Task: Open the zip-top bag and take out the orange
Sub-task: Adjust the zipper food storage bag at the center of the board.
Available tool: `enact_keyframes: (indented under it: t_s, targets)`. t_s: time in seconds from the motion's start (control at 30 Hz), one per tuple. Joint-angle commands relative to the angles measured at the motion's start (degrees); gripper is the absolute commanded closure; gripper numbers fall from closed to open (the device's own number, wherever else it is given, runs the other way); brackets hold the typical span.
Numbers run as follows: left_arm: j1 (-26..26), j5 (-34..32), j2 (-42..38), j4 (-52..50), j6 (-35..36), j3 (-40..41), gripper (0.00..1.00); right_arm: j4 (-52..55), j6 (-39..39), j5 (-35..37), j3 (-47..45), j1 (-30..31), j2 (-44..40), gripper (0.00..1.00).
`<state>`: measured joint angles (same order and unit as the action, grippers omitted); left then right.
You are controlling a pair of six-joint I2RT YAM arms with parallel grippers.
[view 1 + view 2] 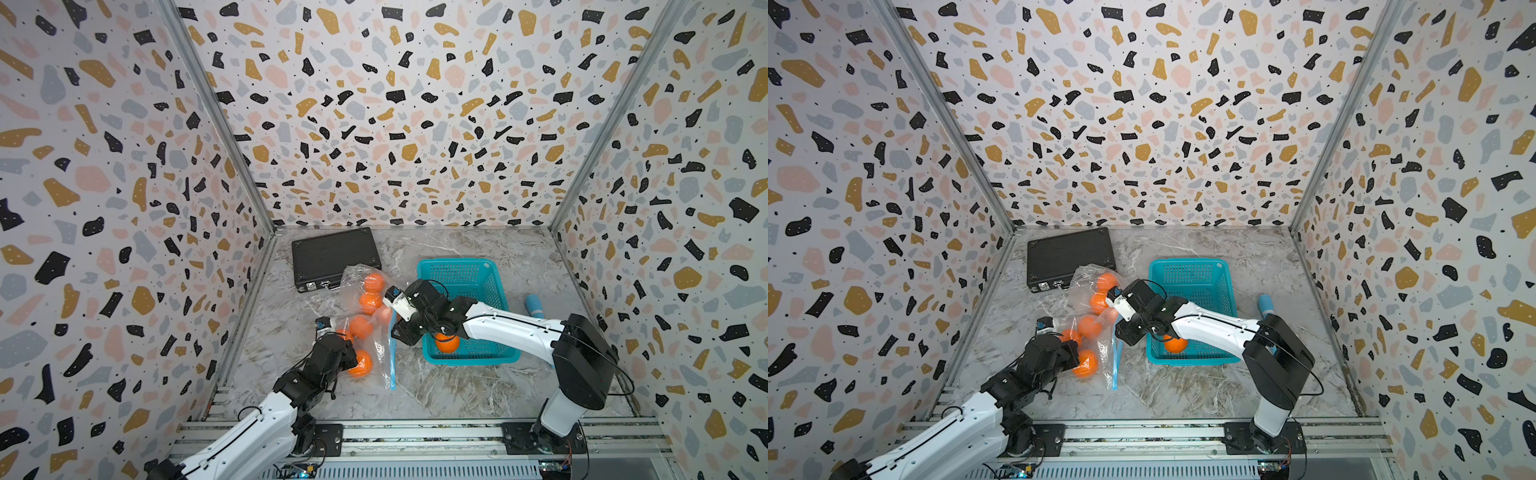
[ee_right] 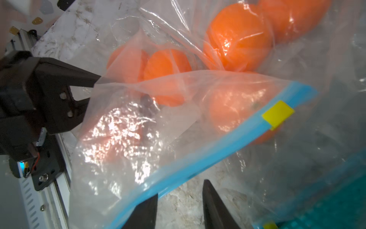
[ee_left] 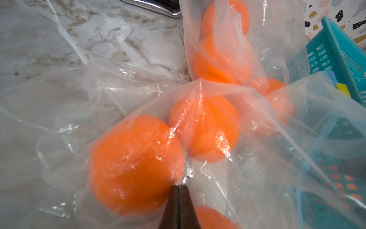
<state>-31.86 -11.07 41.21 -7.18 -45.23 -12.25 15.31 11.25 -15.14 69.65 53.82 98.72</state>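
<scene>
Between your two hands sits the zip-top bag point(image 1: 380, 345), low on the surface point(image 1: 436, 386), with the oranges inside it. Your left hand point(image 3: 179, 187) is squeezed together on a bit of the bag's clear skin. The nearest orange point(image 3: 134, 164) is right beside its tip, and the next orange point(image 3: 204, 126) is just past that. Your right hand point(image 2: 181, 187) has its two fingers apart, and I see nothing held between them. The blue zip strip point(image 2: 217, 150) runs just in front of that hand. It may touch one finger, but I cannot tell. The yellow slider point(image 2: 277, 115) sits farther along the strip, away from the right hand.

I think you are at the opening step. The strip looks zipped shut, and no orange looks on its way out of this bag. Next, the right hand likely needs to catch the slider or the strip's lip and pull, while the left hand holds the bag down. The skin is thin and slippery, so go slow.

Mind the edges. The teal basket point(image 1: 494, 274) is close behind the right hand, with a lone orange point(image 1: 448, 343) in it. A second bag point(image 1: 365, 282) of oranges lies just past the right hand's tip, and a black case point(image 1: 332, 257) lies beyond that. The side wall point(image 1: 166, 311) is well clear of the outer side of the left hand. The best open room is the bare surface behind both hands, back toward the arm bases.
</scene>
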Motion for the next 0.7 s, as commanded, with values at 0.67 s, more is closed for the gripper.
enact_keyframes:
  t_s: [0.67]
  targets:
    - [-0.89,6.69,-5.07,-1.86,-2.44,3.2,0.77,-4.7,0.45,-4.94,5.83,2.72,11.23,0.49]
